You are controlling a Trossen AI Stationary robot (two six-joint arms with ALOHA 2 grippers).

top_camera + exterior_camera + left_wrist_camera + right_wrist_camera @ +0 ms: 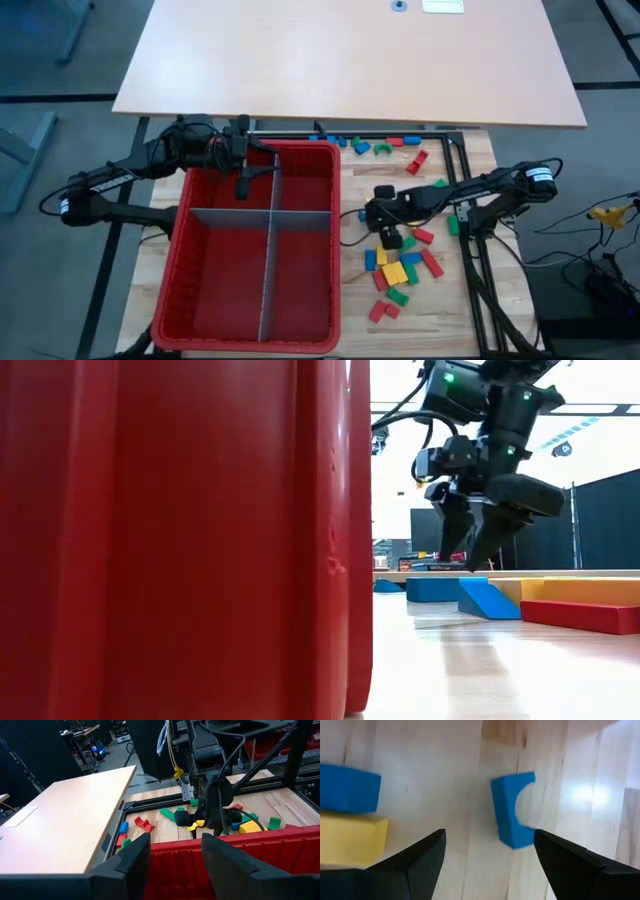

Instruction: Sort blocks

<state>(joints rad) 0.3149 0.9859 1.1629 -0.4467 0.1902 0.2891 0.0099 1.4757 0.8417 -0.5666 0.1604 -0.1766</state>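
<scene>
Small red, green, blue and yellow blocks (400, 265) lie scattered on the wooden table right of the big red bin (300, 325), and more lie along the far rail (375, 145). My right gripper (392, 238) hangs open over this cluster, pointing down, its fingertips (472, 555) a little above the table. In the right wrist view a blue arch block (512, 812) lies flat on the wood below the gap of the right gripper (489, 837), nearer one finger; a blue block (347, 787) and a yellow block (350, 840) lie off to the side. My left gripper (243, 185) is open (175, 857) over the bin's far left compartment, holding nothing.
Grey dividers (270, 250) split the bin into compartments. A black frame rail (465, 200) runs along the table's right side and far edge. A light wooden board (350, 60) lies beyond the far rail. In the low view the bin's wall (180, 540) fills the left half.
</scene>
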